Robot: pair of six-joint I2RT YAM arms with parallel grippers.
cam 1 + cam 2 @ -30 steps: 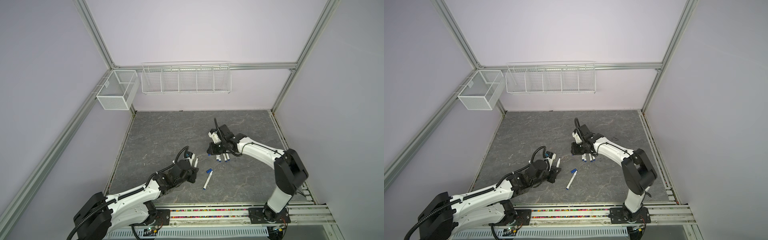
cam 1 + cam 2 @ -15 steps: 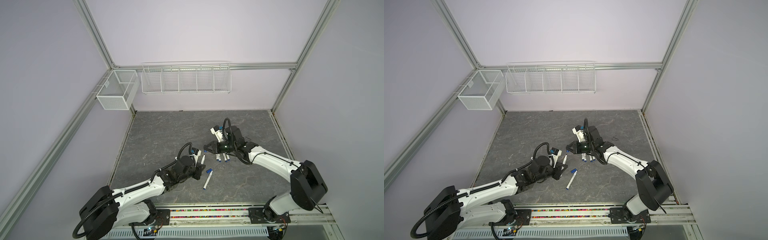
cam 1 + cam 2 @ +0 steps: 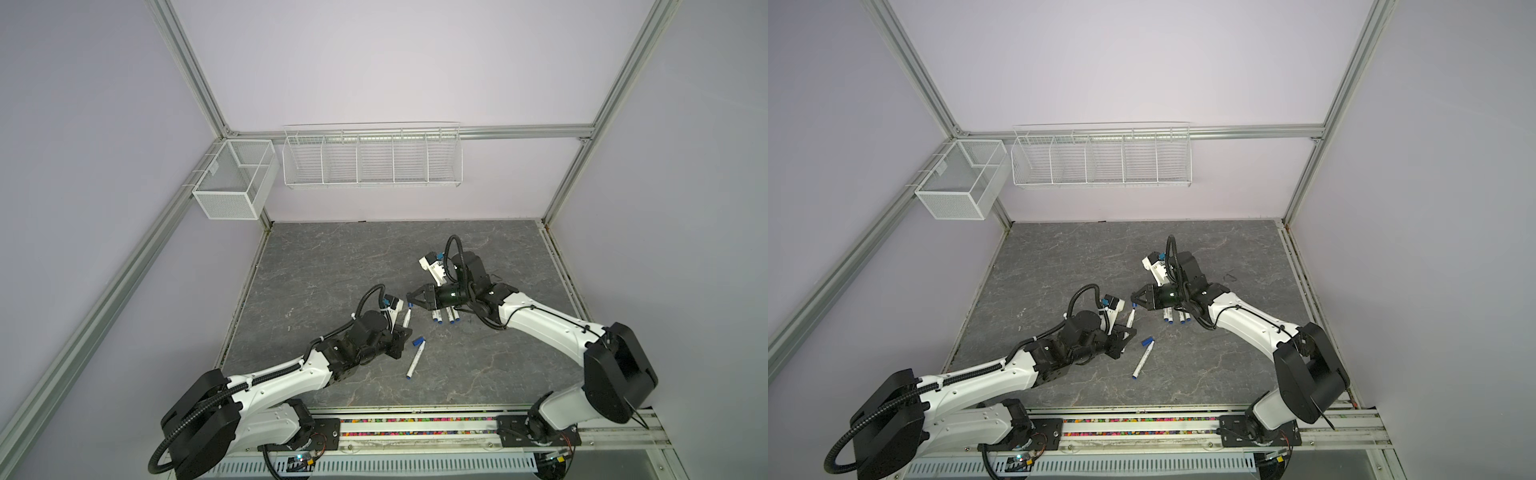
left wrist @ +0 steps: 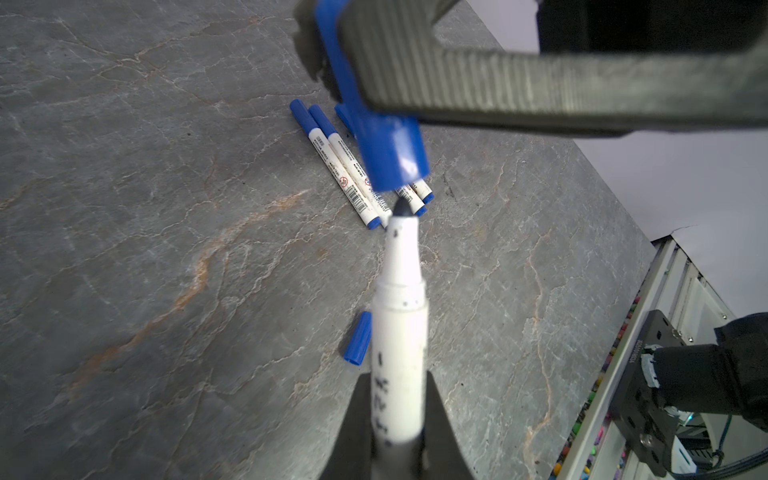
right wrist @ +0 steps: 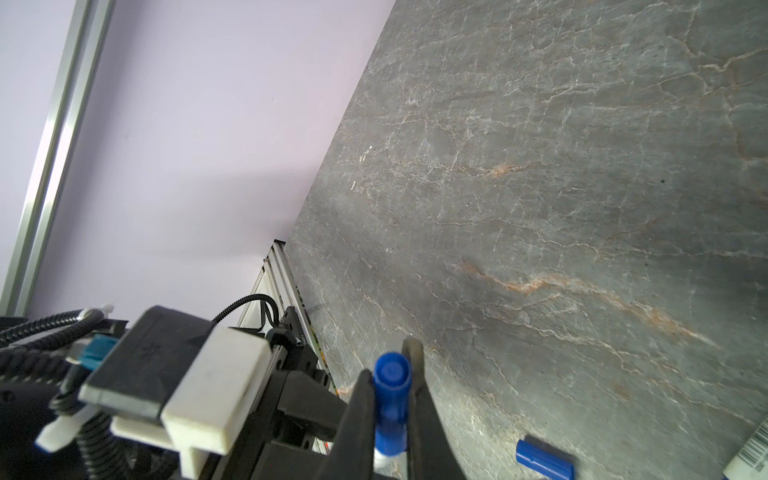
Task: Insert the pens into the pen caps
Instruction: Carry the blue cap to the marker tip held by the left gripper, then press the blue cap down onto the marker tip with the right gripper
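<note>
Above the desk (image 3: 332,257), left end effector (image 4: 397,388) grips a pen (image 4: 401,328). Right end effector (image 5: 390,365) clamps a cap (image 5: 390,411); pen tip just at its mouth.

Six white pens (image 4: 332,166) in all: four lie side by side just under the right pincer (image 3: 411,298), one lone pen (image 3: 414,360) lies near the left pincer (image 3: 402,334), and one bare pen (image 4: 401,324) is in the left pincer's grip. Five blue caps (image 4: 297,114) can be counted: three showing on the cluster, one lying by the lone pen, one loose cap (image 4: 390,162) pinched in the right pincer. Two arms (image 3: 540,328), two wire baskets (image 3: 232,187).
</note>
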